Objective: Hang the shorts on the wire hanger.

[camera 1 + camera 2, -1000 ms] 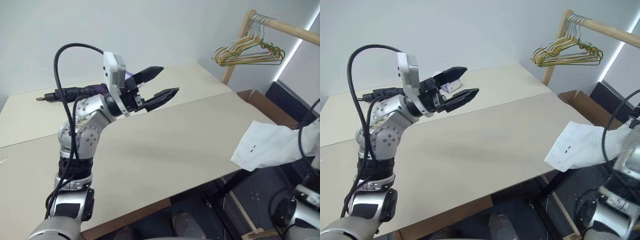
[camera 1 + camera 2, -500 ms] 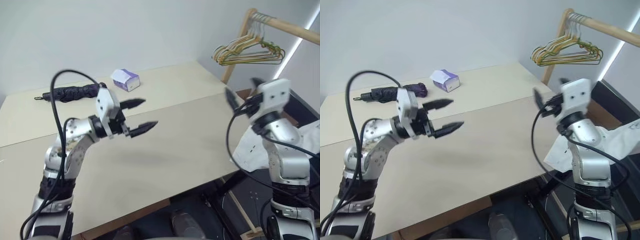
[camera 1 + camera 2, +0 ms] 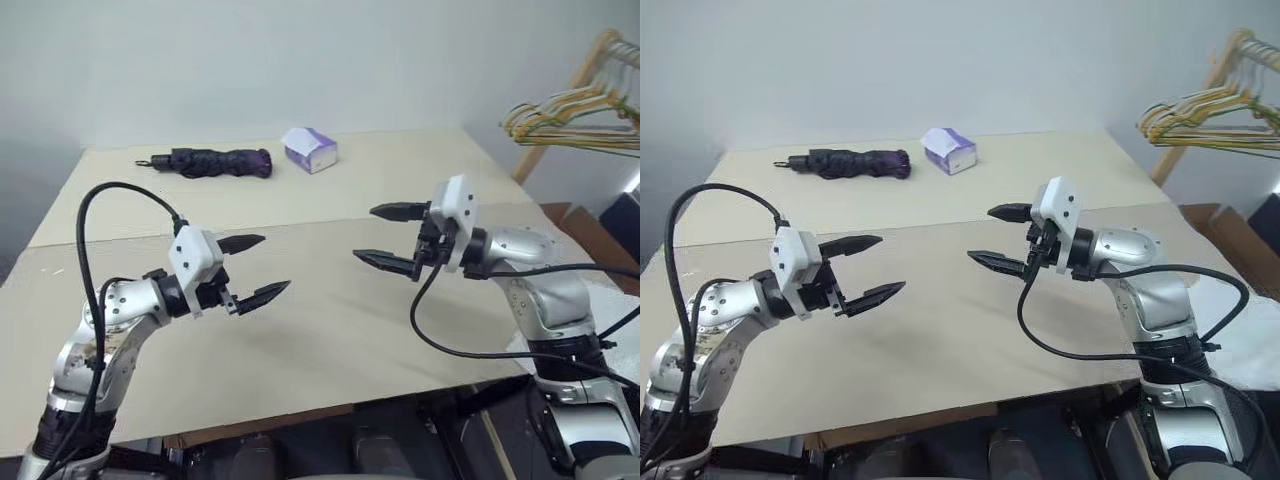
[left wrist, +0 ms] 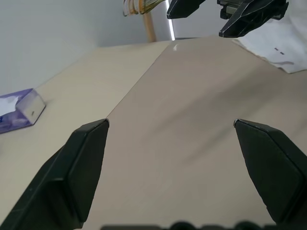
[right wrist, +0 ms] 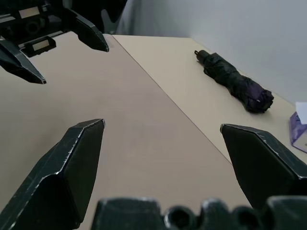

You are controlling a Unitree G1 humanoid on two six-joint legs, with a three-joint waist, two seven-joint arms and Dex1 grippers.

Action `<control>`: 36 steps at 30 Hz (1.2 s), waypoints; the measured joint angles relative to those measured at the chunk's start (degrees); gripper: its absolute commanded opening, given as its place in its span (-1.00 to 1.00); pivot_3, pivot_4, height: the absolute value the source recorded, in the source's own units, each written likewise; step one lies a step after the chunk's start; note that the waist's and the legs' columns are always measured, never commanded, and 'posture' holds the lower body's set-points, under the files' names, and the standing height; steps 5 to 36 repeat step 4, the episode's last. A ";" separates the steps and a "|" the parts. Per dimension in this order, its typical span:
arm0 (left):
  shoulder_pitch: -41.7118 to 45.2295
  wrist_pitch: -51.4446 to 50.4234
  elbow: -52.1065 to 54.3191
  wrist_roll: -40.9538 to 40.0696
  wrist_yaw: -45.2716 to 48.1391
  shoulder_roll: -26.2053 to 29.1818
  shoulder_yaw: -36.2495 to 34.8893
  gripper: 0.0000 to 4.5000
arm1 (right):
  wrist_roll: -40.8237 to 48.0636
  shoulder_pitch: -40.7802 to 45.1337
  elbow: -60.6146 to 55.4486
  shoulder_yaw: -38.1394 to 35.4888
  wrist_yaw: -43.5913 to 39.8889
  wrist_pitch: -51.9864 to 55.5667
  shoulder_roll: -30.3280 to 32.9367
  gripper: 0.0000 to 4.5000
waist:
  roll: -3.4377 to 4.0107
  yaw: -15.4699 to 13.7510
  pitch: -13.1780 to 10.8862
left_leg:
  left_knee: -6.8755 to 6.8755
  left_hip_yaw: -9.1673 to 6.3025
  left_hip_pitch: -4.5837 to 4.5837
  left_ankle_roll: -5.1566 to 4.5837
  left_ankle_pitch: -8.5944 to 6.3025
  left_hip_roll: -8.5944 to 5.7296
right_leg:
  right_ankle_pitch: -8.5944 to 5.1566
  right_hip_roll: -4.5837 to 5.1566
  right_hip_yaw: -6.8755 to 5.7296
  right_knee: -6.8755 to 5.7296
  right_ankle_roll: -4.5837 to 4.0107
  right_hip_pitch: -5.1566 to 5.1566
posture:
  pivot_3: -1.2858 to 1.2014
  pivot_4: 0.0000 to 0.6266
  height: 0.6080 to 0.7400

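The white shorts lie at the table's right edge, behind my right arm; a patch of them shows beside that arm. Both grippers hover over the middle of the tan table, facing each other. My left gripper is open and holds nothing. My right gripper is open too, also holding nothing, well left of the shorts. Several wire hangers hang on a wooden rail at the far right; I cannot tell a dark green one apart. The left wrist view has the right gripper ahead of it.
A folded dark umbrella and a purple tissue box lie at the back of the table. The wooden rack post stands past the right rear corner. A cardboard box sits on the floor beside it.
The view has swung left. My right arm came off the shorts and swept left over the table, open. My left gripper sank lower and stayed open.
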State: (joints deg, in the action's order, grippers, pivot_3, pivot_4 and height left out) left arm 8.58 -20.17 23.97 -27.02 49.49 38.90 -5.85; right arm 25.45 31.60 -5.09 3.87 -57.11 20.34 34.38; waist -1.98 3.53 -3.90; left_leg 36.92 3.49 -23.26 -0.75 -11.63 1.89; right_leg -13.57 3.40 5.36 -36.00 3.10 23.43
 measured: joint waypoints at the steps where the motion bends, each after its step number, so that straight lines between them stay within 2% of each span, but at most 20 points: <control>1: -0.09 0.00 0.26 -0.05 -0.02 0.22 -0.12 1.00 | -0.19 0.09 0.13 0.14 -0.28 -0.02 -0.04 0.99 | 0.00 -0.55 0.00 | 0.00 0.06 -0.03 0.00 0.00 0.00 | -0.01 -0.01 -0.03 0.00 -0.03 0.05 | 0.08 -0.92 1.00; 4: -0.26 -0.01 0.35 -0.11 0.00 0.79 -0.69 1.00 | -1.10 0.05 0.13 0.46 -0.69 -0.37 -0.14 0.99 | -0.01 -1.80 0.01 | 0.00 0.13 -0.14 0.00 0.00 0.01 | -0.05 -0.03 -0.12 -0.01 -0.11 0.15 | 0.09 -0.96 1.00; 36: -0.26 -0.01 0.35 -0.11 0.00 0.79 -0.69 1.00 | -1.10 0.05 0.13 0.46 -0.69 -0.37 -0.14 0.99 | -0.01 -1.80 0.01 | 0.00 0.13 -0.14 0.00 0.00 0.01 | -0.05 -0.03 -0.12 -0.01 -0.11 0.15 | 0.09 -0.96 1.00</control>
